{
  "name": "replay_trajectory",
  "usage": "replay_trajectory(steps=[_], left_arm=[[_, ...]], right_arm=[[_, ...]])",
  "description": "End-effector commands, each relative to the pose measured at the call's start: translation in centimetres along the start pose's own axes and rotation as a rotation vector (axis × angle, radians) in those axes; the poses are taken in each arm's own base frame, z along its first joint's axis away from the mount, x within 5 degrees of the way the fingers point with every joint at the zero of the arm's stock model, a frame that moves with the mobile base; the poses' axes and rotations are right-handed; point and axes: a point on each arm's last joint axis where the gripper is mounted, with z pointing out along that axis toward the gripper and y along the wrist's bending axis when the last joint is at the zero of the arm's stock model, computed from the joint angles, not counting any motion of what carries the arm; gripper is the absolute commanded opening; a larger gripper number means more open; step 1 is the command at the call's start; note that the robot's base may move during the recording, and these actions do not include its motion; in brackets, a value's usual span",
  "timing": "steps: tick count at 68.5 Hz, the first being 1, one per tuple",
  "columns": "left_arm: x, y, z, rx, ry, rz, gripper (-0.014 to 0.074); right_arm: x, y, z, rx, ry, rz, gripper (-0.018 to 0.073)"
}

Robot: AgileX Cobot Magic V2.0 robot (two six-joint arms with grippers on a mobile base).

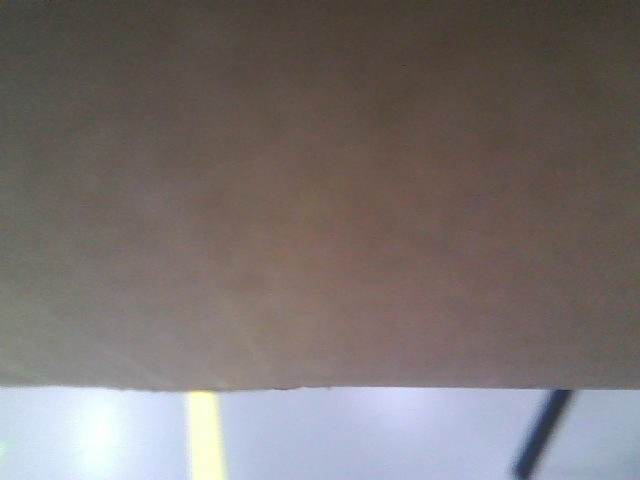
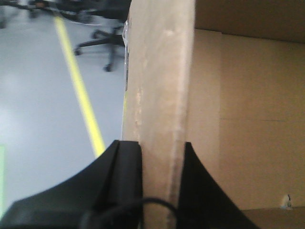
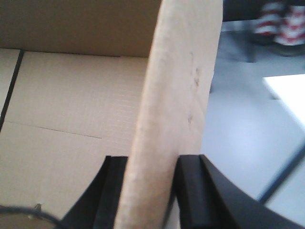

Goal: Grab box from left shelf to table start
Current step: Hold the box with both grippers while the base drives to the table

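The box is brown cardboard and fills nearly the whole front view, held close to the camera. In the left wrist view its left wall runs up the frame, and my left gripper is shut on that wall, one black finger outside and one inside. The right wrist view shows the box's right wall clamped the same way by my right gripper. The open inside of the box shows beside each wall. A white corner at the right is the table. The left shelf is out of view.
Grey floor with a yellow line lies to the left, and office chairs stand further off. A dark slanted bar shows under the box. Red-and-white striped objects stand at the far right.
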Motion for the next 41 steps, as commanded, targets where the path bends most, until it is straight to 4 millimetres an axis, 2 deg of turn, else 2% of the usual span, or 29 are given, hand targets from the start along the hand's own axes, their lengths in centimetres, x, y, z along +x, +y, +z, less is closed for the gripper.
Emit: replay_trajectory(steps=[1,41], left_arm=[[-2.75,-0.57,-0.96,0.061,-0.235,-0.042,-0.0092],[-2.75,-0.57,-0.96,0.061,-0.235,-0.042,-0.0092]], right_arm=[[-1.86,-0.47,-0.15,0.071,-0.132,-0.049,0.0060],[-1.85,-0.47,-0.14,0.071,-0.130,-0.049,0.0060]])
